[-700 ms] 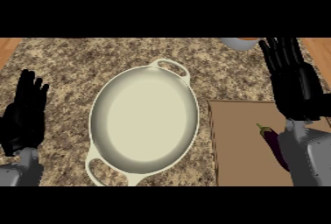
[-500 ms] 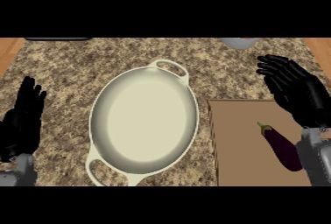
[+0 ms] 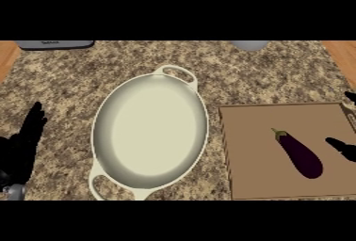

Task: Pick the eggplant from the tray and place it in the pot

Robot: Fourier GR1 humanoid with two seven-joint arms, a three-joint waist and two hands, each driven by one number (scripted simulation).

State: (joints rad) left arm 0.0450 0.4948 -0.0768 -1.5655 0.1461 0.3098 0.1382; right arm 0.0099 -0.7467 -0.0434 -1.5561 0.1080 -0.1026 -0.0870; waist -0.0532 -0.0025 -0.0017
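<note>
A dark purple eggplant point(image 3: 300, 154) lies on the brown tray point(image 3: 256, 170) at the right, its green stem pointing up and left. The cream oval pot point(image 3: 149, 132) with two loop handles stands in the middle of the counter, just left of the tray, with nothing inside. My right hand point(image 3: 341, 146) shows only as black fingertips at the right edge. One tip is just right of the eggplant, apart from it, and another is higher up. My left hand point(image 3: 21, 151) rests open at the left edge, fingers up, away from the pot.
A grey appliance point(image 3: 52, 44) sits at the back left and a grey round object point(image 3: 249, 44) at the back middle. The speckled stone counter point(image 3: 271, 77) ends in wooden strips at the far left point(image 3: 5, 52) and far right point(image 3: 343, 52).
My right hand has swung right and down, mostly out of the picture, leaving the eggplant fully uncovered. The left hand has sunk slightly lower.
</note>
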